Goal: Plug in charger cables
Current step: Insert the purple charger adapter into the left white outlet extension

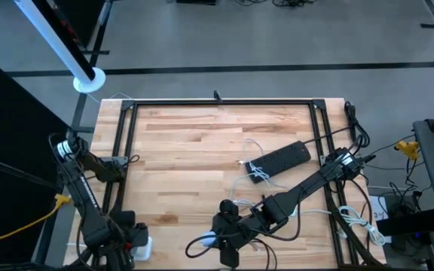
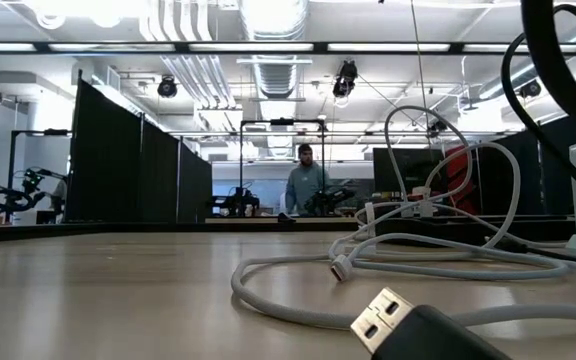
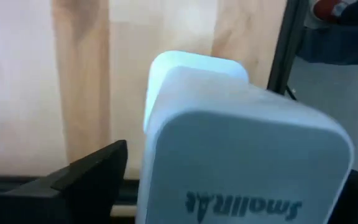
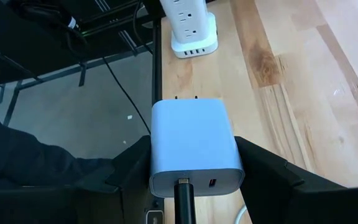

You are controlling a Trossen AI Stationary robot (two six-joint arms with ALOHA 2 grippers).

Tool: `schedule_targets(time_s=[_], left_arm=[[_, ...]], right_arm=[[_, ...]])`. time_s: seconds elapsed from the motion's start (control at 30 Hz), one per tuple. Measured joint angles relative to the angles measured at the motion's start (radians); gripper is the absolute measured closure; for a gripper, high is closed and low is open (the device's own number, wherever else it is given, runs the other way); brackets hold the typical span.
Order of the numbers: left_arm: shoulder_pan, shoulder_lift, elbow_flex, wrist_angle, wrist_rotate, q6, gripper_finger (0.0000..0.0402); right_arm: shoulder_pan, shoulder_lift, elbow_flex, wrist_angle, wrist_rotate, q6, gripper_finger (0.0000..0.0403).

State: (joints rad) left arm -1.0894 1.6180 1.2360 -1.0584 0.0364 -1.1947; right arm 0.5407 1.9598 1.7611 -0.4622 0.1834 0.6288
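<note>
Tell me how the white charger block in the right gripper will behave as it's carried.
The white charger block looks rigid and smooth, so it may slip if the right gripper loosens. The black cable plugged into its face probably drags and twists it. Its blunt, boxy shape makes rolling unlikely.

White cable, table middle: thin white charger cable in loose curves, at the near, left end of the black power strip, lying partly on the wooden table, with some loops rising above it.

White cable, low view: white cable curving in a wide loop across the tabletop, a small plug at one end resting on the wood; more white loops rise behind it.

Black cable, low view: black USB plug close to the camera, metal end bare, unplugged.
</note>
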Motion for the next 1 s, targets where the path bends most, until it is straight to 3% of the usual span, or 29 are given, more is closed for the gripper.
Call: schedule_targets(time_s=[0.1, 0.27, 0.57, 0.83, 1.0], left_arm=[[0.0, -0.002, -0.017, 0.013, 0.003, 0.006, 0.0109], [-0.001, -0.006, -0.016, -0.006, -0.034, 0.018, 0.0103], [0.025, -0.015, 0.027, -0.232, -0.266, 0.032, 0.0105], [0.061, -0.024, -0.062, -0.049, -0.37, 0.12, 0.0105], [0.049, -0.026, -0.107, -0.039, -0.377, 0.128, 0.0105]], right_arm=[[-0.002, 0.0, 0.0, 0.0, -0.007, 0.02, 0.0212], [-0.017, 0.0, 0.0, -0.001, -0.026, 0.138, 0.0212], [-0.083, -0.001, 0.0, 0.0, -0.111, 0.221, 0.0212], [-0.15, -0.001, 0.0, 0.005, -0.144, 0.209, 0.0212], [-0.185, 0.018, -0.013, 0.036, -0.268, 0.296, 0.0212]])
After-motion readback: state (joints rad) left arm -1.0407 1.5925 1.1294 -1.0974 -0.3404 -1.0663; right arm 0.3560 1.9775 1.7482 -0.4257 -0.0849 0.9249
